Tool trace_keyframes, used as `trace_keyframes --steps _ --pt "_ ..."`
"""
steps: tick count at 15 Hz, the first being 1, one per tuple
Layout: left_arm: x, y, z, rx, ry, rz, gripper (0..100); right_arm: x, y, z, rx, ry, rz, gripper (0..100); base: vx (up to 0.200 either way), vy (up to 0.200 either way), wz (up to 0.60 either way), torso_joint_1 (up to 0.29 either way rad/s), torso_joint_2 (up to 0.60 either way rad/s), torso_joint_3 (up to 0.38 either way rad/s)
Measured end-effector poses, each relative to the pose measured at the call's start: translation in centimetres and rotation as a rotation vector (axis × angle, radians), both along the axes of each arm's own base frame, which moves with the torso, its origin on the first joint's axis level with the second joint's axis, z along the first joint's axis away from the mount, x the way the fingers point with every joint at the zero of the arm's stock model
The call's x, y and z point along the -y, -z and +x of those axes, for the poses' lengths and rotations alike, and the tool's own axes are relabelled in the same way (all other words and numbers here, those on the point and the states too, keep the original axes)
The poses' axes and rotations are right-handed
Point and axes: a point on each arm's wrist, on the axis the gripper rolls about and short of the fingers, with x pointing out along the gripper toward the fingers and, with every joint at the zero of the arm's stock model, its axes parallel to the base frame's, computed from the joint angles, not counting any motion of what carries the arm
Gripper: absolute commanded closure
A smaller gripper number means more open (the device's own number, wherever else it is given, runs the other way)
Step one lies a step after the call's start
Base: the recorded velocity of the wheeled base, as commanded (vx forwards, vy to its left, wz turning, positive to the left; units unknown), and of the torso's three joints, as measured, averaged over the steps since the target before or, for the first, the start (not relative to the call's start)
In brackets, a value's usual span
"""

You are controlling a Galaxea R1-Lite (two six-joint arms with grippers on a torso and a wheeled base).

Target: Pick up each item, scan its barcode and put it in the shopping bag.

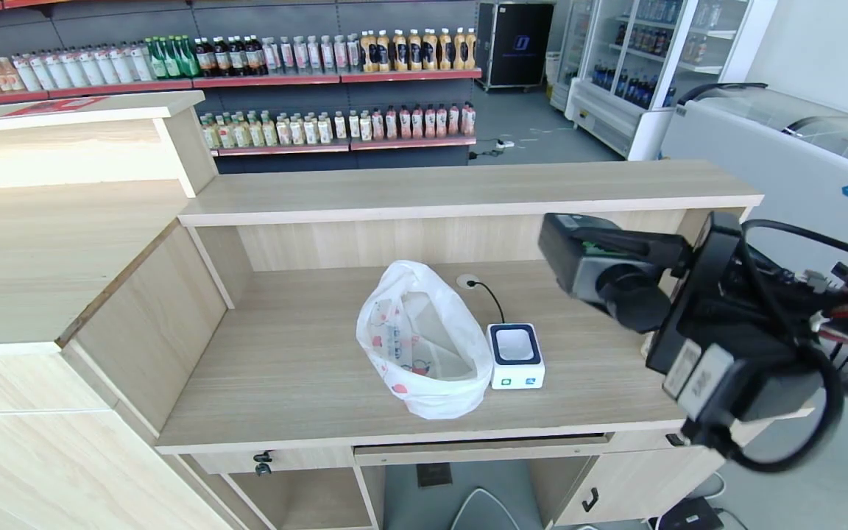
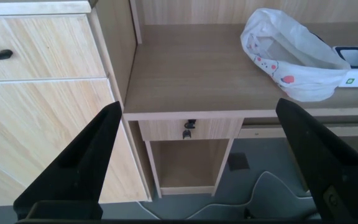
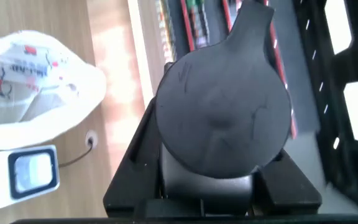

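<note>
Plastic bag [image 1: 387, 331] one, scanner [image 1: 516, 357] one, left jaws agape, right jaws clamping black item [image 1: 578, 254].

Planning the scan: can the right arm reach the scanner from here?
Likely yes. The right end effector holds a black item raised over the counter, right of the scanner; nothing stands between them.

Our right arm [image 1: 755, 331] comes in from the right side, with its wrist raised above the right end of the bench [image 1: 299, 375]. The right gripper [image 1: 578, 258] points leftward, and its fingers [image 3: 126, 186] are clamped on a dark item [image 3: 222, 118]. Our left gripper [image 2: 199, 106] is held high in front of the bench's front edge, with its fingers [image 2: 86, 162] spread wide apart.
</note>
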Motion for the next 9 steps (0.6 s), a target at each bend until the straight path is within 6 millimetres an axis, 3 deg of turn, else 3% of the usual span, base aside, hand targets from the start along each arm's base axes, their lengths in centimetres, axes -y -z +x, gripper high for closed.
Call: trace_keyframes --steps 2,5,6,9 --pt "0.0 0.0 0.0 0.0 0.0 0.0 0 4.8 0.3 0.8 -0.218 0.395 0.273 100 0.0 0.0 0.0 0.0 0.0 0.0" --pt "0.0 0.0 0.0 0.0 0.0 0.0 0 10.9 2.5 -0.1 -0.389 0.751 0.502 100 0.0 0.0 0.0 0.0 0.0 0.0" --pt "0.0 0.0 0.0 0.0 0.0 0.0 0 12.0 3.0 -0.6 -0.449 0.812 0.596 100 0.0 0.0 0.0 0.0 0.0 0.0" --pt "0.0 0.0 0.0 0.0 0.001 0.0 0 13.5 3.5 -1.5 -0.579 0.879 0.855 100 0.0 0.0 0.6 -0.002 0.0 0.002"
